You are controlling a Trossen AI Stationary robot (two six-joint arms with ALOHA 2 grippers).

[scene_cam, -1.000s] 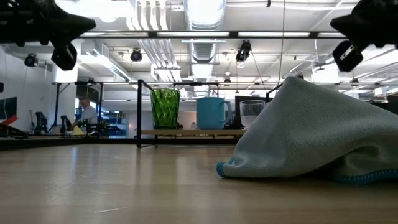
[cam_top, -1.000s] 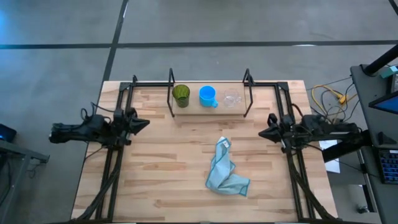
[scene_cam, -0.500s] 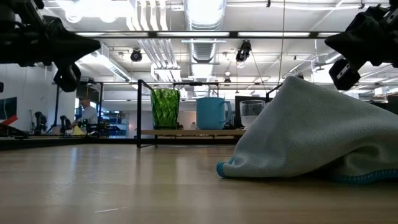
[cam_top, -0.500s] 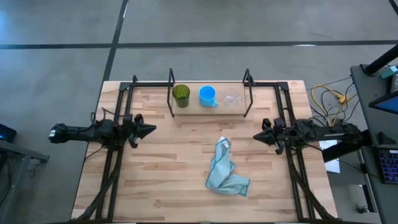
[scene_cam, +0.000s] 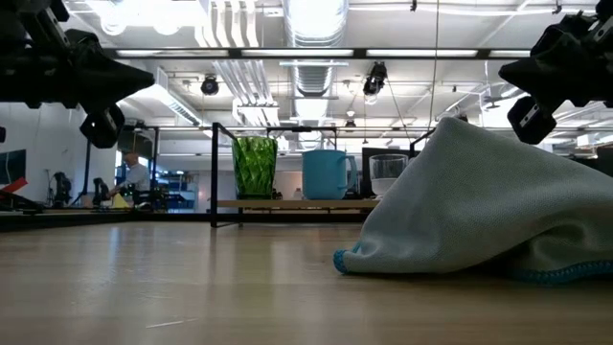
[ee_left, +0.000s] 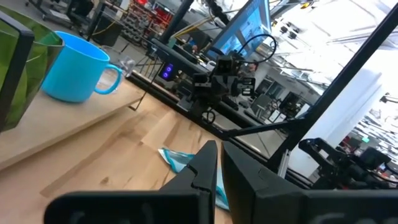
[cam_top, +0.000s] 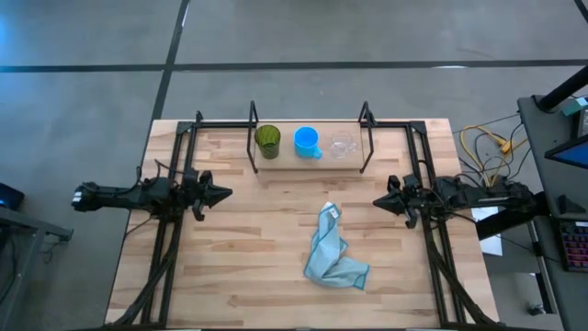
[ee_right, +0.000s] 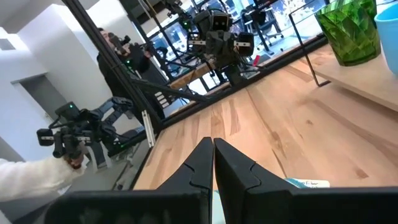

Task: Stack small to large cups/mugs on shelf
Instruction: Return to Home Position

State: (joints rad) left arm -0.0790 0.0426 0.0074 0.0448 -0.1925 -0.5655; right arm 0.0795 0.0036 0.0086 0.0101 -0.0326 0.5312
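Note:
Three cups stand in a row on the narrow wooden shelf (cam_top: 310, 156) at the table's far side: a dark green cup (cam_top: 267, 140) on the left, a bright blue handled cup (cam_top: 307, 142) in the middle, a clear glass cup (cam_top: 342, 145) on the right. All rest on their bases. My left gripper (cam_top: 226, 194) is shut and empty above the table's left part. My right gripper (cam_top: 377, 202) is shut and empty above the right part. Both point toward the table's middle.
A light blue cloth (cam_top: 331, 250) lies crumpled on the table nearer the front, right of centre. Black frame rails (cam_top: 175, 230) run along both sides of the table. People and other robots show in the room beyond.
Both grippers have moved inward toward the table's middle, a little toward the near edge, and down. The cups and the cloth have stayed where they were.

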